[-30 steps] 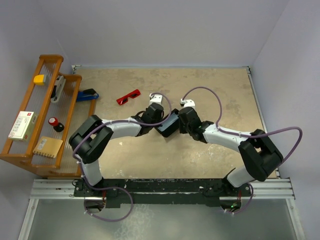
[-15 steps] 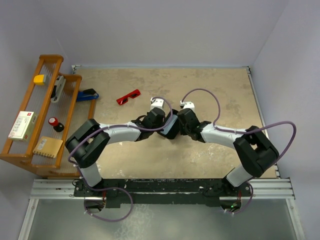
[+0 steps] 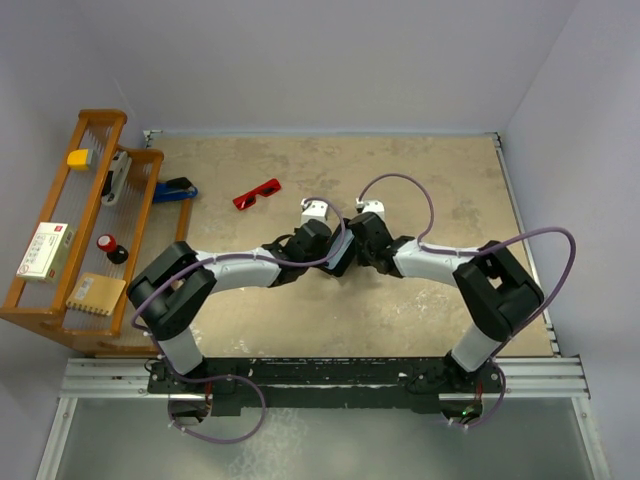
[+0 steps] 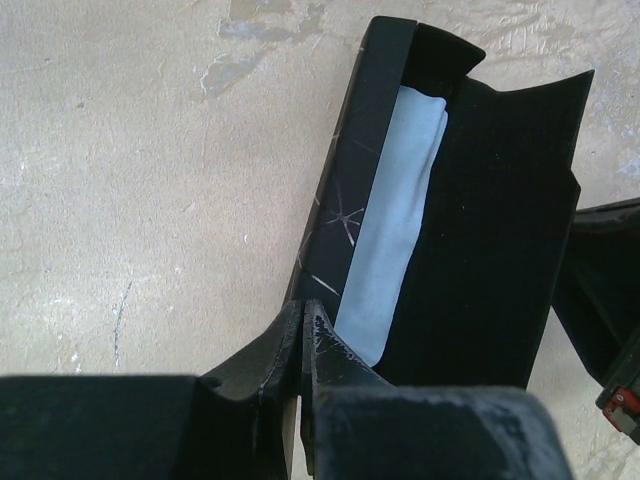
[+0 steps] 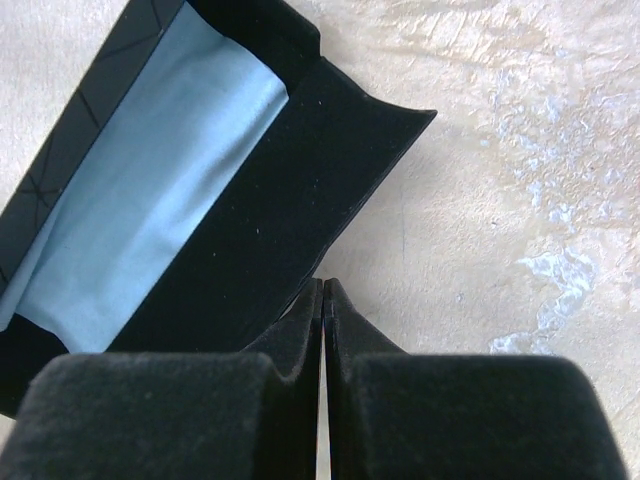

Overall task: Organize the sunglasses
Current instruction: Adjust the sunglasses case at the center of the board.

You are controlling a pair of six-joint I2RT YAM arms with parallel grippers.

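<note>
Wrists converged: left jaws pinch wall, right jaws shut and empty beside flap of black oblong case (image 4: 490, 230), light blue cloth (image 4: 395, 230) inside; red plastic sunglasses (image 3: 257, 193) beyond left jaws, not yet loaded

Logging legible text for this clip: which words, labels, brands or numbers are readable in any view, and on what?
No text is readable.
On the white box in the wooden rack: a red patch and dark print, too small to read.
On the black case: only thin crossing lines, no lettering; the light blue cloth inside is plain.
On the red sunglasses: no marking visible at this size.
</note>
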